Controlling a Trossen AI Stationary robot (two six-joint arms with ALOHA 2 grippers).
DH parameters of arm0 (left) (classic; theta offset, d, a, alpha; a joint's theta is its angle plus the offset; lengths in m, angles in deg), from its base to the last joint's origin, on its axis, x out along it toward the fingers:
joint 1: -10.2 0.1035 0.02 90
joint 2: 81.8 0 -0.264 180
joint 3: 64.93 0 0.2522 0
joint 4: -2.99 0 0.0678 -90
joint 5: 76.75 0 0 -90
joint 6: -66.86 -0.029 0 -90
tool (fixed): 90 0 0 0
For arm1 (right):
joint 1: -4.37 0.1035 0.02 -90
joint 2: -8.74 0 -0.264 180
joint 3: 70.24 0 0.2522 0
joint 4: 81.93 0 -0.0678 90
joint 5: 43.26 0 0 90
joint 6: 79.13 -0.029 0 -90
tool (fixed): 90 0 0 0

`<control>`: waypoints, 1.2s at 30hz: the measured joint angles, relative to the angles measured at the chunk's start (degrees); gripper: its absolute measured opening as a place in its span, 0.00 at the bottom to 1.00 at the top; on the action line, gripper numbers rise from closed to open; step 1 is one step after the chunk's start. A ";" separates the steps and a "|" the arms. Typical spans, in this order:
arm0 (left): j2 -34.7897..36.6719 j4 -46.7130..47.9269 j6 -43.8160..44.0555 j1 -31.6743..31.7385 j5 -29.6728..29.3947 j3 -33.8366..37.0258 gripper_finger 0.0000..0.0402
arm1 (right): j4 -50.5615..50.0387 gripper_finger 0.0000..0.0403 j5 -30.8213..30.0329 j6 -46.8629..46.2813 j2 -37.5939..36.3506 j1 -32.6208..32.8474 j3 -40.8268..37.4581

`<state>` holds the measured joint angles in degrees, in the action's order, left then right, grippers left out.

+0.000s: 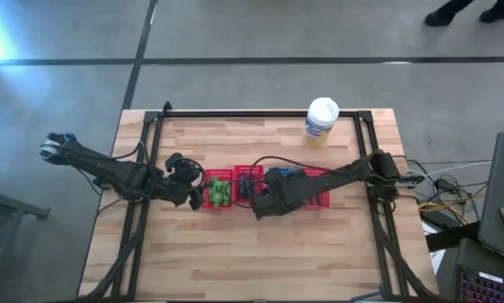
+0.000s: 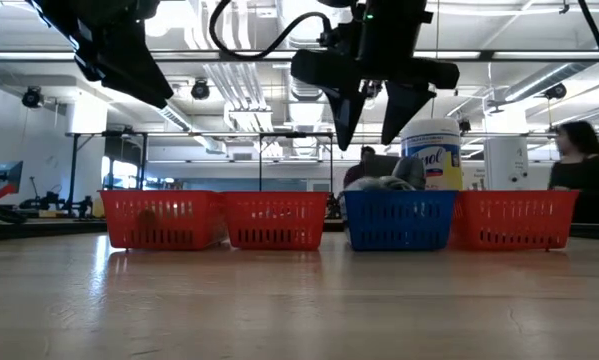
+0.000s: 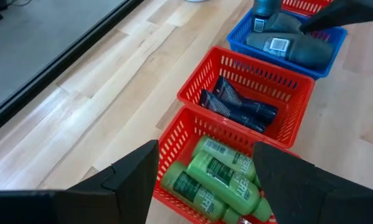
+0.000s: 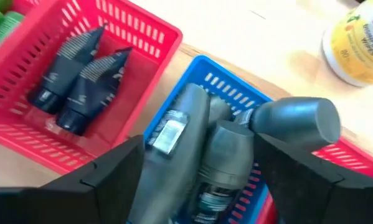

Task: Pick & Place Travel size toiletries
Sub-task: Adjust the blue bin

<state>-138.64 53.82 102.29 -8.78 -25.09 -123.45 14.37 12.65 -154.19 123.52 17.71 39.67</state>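
Note:
Four small mesh baskets stand in a row mid-table. The leftmost red basket (image 3: 174, 140) holds three bright green bottles (image 3: 217, 177). The red one beside it (image 4: 149, 28) holds dark blue tubes (image 4: 80, 81). Grey oval tubes (image 4: 192, 149) are piled in the blue basket (image 2: 397, 218). My left gripper (image 3: 206, 152) is open and hovers over the green bottles' basket, touching nothing. My right gripper (image 2: 371, 125) is open and hangs above the blue basket, its fingers clear of the grey tubes.
A fourth red basket (image 2: 514, 218) ends the row on the right. The large white canister (image 1: 320, 122) stands near the table's far edge. A black frame (image 1: 260, 113) rims the table. The near half of the wooden table (image 1: 252, 261) is bare. A person (image 2: 579, 170) sits beyond the table.

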 joint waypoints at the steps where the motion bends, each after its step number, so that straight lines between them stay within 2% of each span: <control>1: 0.00 -0.01 0.04 0.02 0.00 0.00 0.66 | -0.56 0.75 0.01 0.04 0.01 0.00 0.04; 9: 0.00 -0.17 0.82 0.02 0.27 0.00 0.66 | -0.07 0.84 -0.25 3.45 -2.33 0.68 0.14; 16: -0.02 -4.03 0.21 0.02 3.27 -0.02 0.65 | 7.25 0.83 5.81 17.63 -8.79 0.31 -0.13; 19: -0.02 -6.72 0.16 0.02 5.31 -0.02 0.65 | 15.85 0.80 11.86 26.33 -12.20 -0.80 -2.16; 24: -0.02 -8.27 0.51 0.02 6.12 -0.02 0.65 | 36.17 0.74 28.94 34.81 -18.04 -4.73 -11.27; 27: -0.02 -8.20 0.57 0.02 6.10 -0.02 0.65 | 42.05 0.70 31.10 34.46 -21.53 -6.83 -15.55; 31: 0.06 -7.98 0.58 0.02 6.38 0.00 0.65 | 41.00 0.67 31.08 30.92 -26.65 -9.51 -18.10; 33: 0.30 -7.54 2.03 0.07 9.67 0.00 0.65 | 40.65 0.65 30.90 25.51 -28.82 -10.28 -19.16; 36: 0.44 -7.89 0.69 0.08 14.46 0.00 0.65 | 42.08 0.62 30.96 26.78 -32.03 -10.48 -20.76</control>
<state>-138.19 45.93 102.98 -8.70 -10.63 -123.45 56.45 43.61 -127.41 91.49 7.24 18.91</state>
